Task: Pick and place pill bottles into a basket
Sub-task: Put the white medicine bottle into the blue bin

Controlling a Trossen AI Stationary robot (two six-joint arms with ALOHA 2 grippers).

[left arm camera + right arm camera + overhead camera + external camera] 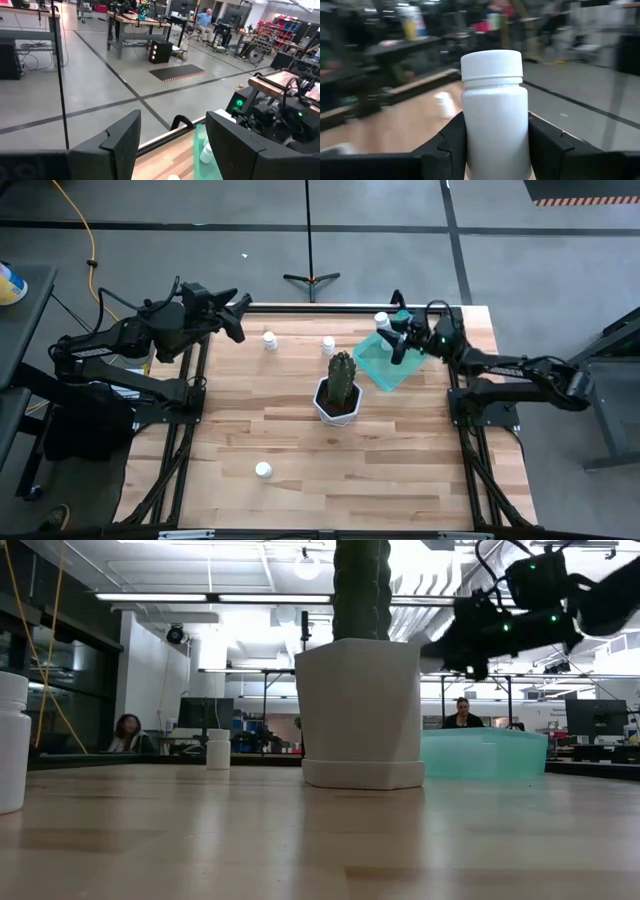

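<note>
My right gripper (394, 336) hangs over the far corner of the teal basket (388, 365), shut on a white pill bottle (495, 120) with a ribbed white cap. My left gripper (236, 316) waits open and raised over the table's far left corner, with nothing between its fingers (120, 145). Three more pill bottles stand upright on the wood: two at the far side (269, 340) (328, 345) and one near the front (263, 470). In the left wrist view something white (206, 152) lies in the basket. My right gripper pinches the bottle's body (470, 140) between its two fingers (547, 145), one on each side, below the cap. The fingers come about level from the table's right side and lie across the bottle. The bottle stands upright, cap up, lifted clear above the basket.
A white faceted pot with a green cactus (338, 392) stands mid-table, just left of the basket. The table's black frame rail runs along the far edge (330, 306). Bare wood lies open at the front and left (300, 500). People sit in the room behind.
</note>
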